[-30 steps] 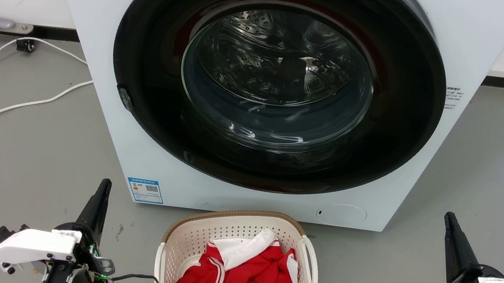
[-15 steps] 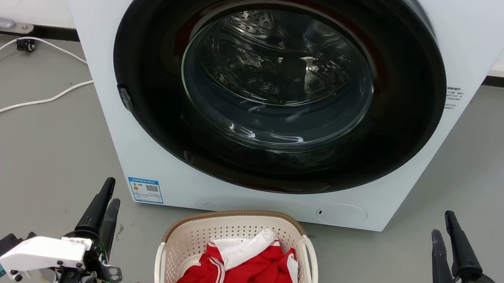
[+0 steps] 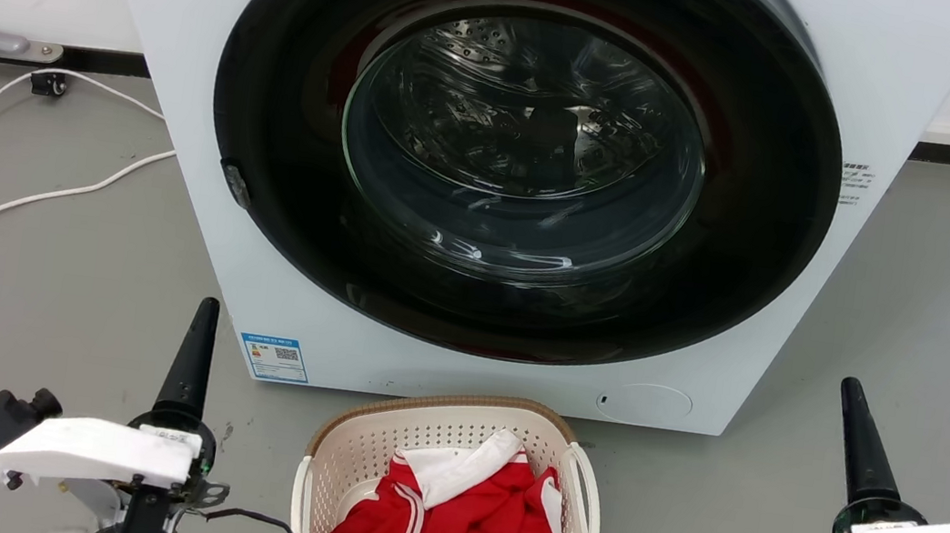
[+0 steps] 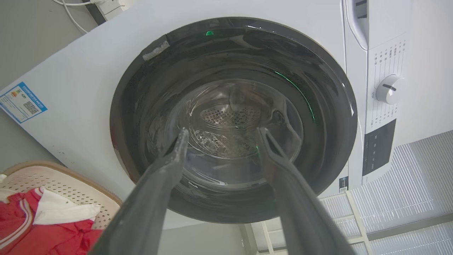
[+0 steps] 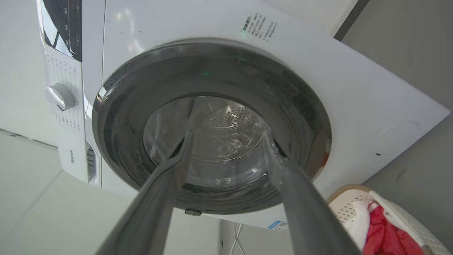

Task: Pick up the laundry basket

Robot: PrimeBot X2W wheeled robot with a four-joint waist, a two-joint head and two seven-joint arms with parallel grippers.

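Observation:
The laundry basket (image 3: 378, 446) stands on the floor just in front of the washer, cream and perforated, with a brown rim and white side handles. A red and white garment (image 3: 460, 521) lies in it. My left gripper (image 3: 206, 305) is off the basket's left side, apart from it, fingers pointing at the washer. In the left wrist view the left gripper (image 4: 223, 131) is open and holds nothing, with the basket (image 4: 63, 177) at lower left. My right gripper (image 3: 850, 385) is further off on the basket's right. In its own view the right gripper (image 5: 228, 134) is open and holds nothing, the basket (image 5: 348, 209) at lower right.
A white front-loading washer (image 3: 193, 37) with a shut dark round door (image 3: 526, 154) rises right behind the basket. White cables (image 3: 35, 195) trail over the grey floor at the left. Bare floor lies on both sides of the basket.
Both wrists have rolled, so each pair of fingers now lines up as one in the head view. Both grippers have shifted slightly up the view. The basket has not moved.

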